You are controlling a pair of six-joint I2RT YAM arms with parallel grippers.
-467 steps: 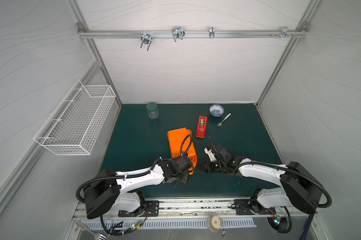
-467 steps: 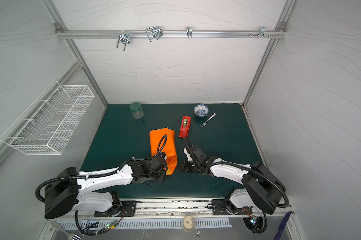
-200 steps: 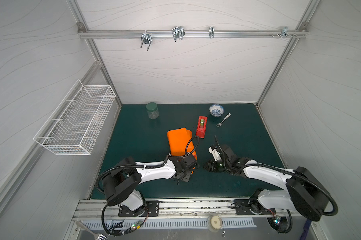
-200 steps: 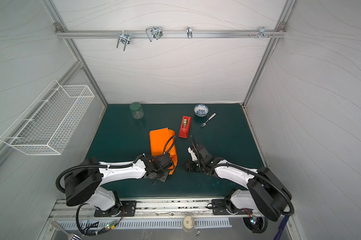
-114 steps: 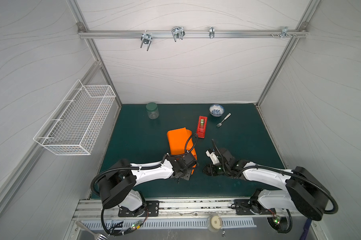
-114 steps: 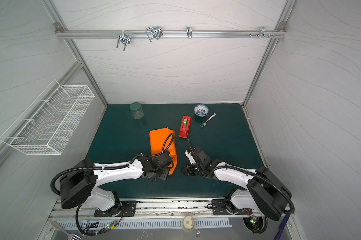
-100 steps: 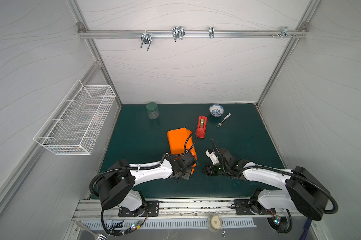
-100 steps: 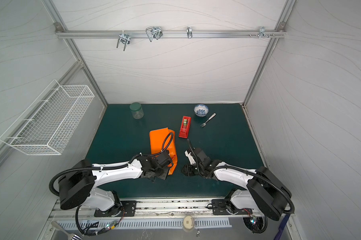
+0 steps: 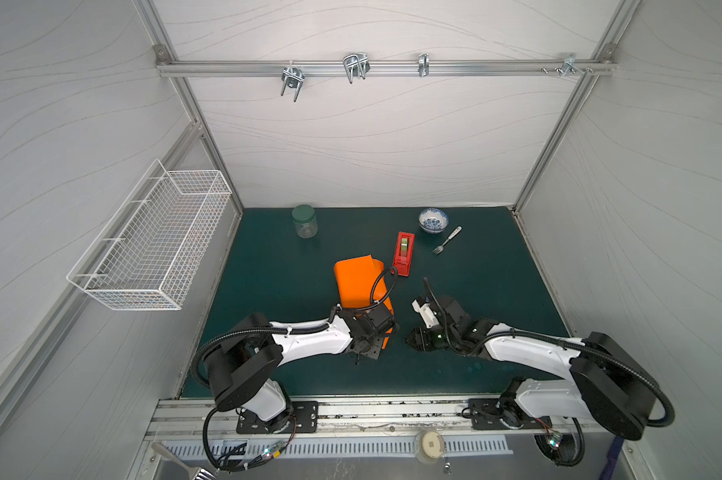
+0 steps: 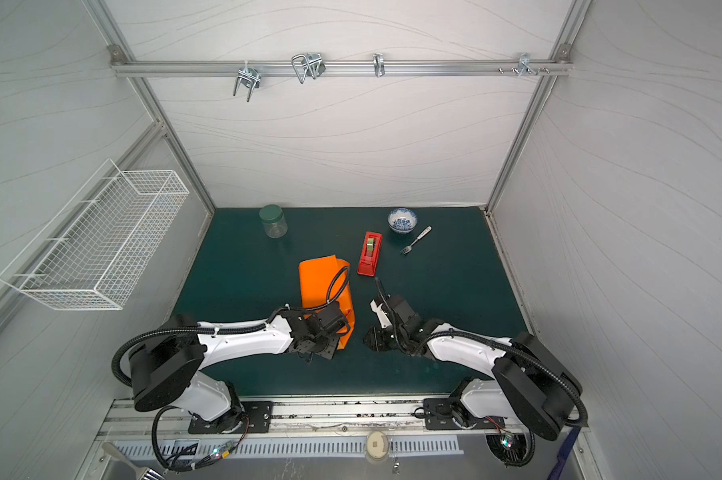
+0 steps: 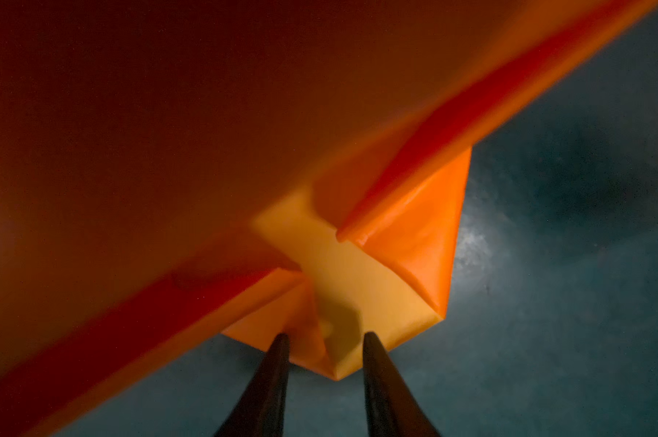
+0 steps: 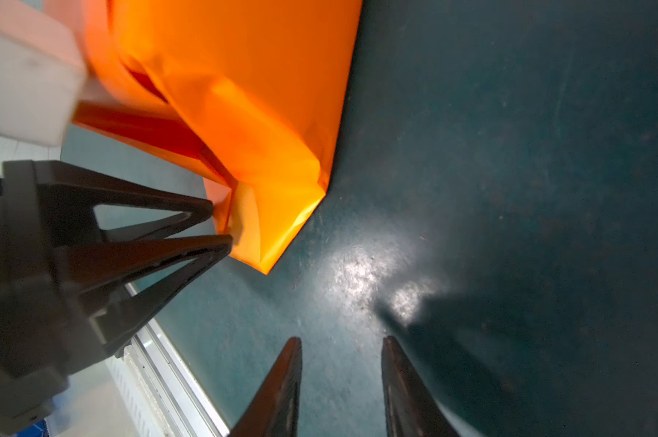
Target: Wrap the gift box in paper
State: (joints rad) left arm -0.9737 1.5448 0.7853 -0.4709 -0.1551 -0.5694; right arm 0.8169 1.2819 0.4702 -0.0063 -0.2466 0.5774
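Observation:
The orange paper (image 9: 357,282) (image 10: 320,278) lies folded around a low block on the green mat; the gift box itself is hidden under it. My left gripper (image 9: 382,338) (image 10: 337,338) sits at the parcel's near end. In the left wrist view it (image 11: 325,336) is open, with the tip of the folded end flap (image 11: 335,363) loose between its fingers. The right wrist view shows those fingertips (image 12: 211,207) just touching the fold. My right gripper (image 9: 411,337) (image 12: 340,338) is open over bare mat, to the right of the parcel, with nothing in it.
A red tape dispenser (image 9: 404,253) lies just behind the parcel's right side. At the back are a green-lidded jar (image 9: 304,221), a blue-patterned bowl (image 9: 433,219) and a fork (image 9: 446,240). A wire basket (image 9: 156,245) hangs on the left wall.
My left gripper's jaws have parted and let go of the paper's folded end. Both grippers are still in about the same place.

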